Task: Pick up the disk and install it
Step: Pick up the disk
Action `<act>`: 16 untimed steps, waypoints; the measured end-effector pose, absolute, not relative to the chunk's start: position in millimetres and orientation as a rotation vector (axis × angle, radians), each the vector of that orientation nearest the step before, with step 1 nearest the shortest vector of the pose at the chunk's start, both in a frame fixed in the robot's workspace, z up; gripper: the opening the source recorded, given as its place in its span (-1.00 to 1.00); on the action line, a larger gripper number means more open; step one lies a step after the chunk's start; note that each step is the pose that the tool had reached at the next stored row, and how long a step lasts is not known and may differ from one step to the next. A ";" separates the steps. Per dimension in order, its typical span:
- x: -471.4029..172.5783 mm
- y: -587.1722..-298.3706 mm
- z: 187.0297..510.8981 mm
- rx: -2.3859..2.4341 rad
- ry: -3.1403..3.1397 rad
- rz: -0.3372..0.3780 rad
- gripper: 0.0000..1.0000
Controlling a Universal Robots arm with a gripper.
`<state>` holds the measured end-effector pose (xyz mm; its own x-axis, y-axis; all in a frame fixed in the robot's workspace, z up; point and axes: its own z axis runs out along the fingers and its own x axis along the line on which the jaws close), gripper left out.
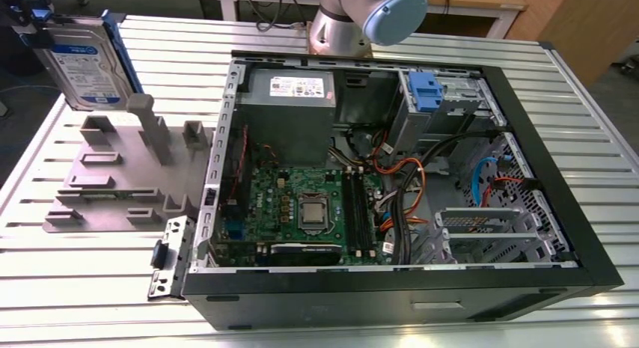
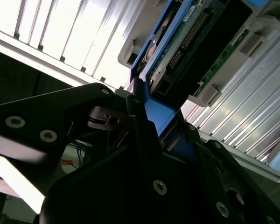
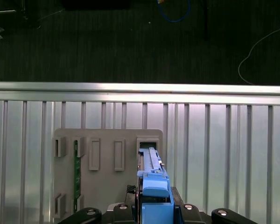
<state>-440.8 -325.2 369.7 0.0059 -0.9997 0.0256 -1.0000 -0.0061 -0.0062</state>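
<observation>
On the slatted metal table (image 1: 80,288), an open computer case (image 1: 399,295) is seen beside a grey holder (image 1: 110,176). The disk (image 1: 85,63) is held upright over the holder, at the exterior view's upper left. Its blue bracket is clamped by the end effector (image 2: 161,116).

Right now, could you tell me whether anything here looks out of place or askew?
Nothing looks damaged or spilled. The silver-grey hard drive in its blue plastic bracket hangs on edge above the grey slotted holder only because the claw grips it.
</observation>
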 end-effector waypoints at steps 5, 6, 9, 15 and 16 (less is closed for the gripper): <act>-440.8 -325.2 372.5 2.218 -2.205 0.035 -0.27; -440.9 -325.2 372.8 2.218 -2.205 0.035 -0.27; -440.8 -325.2 374.1 2.218 -2.205 0.036 -0.27; -440.8 -325.2 378.1 2.218 -2.204 0.037 -0.27; -440.8 -325.2 379.0 2.217 -2.204 0.037 -0.27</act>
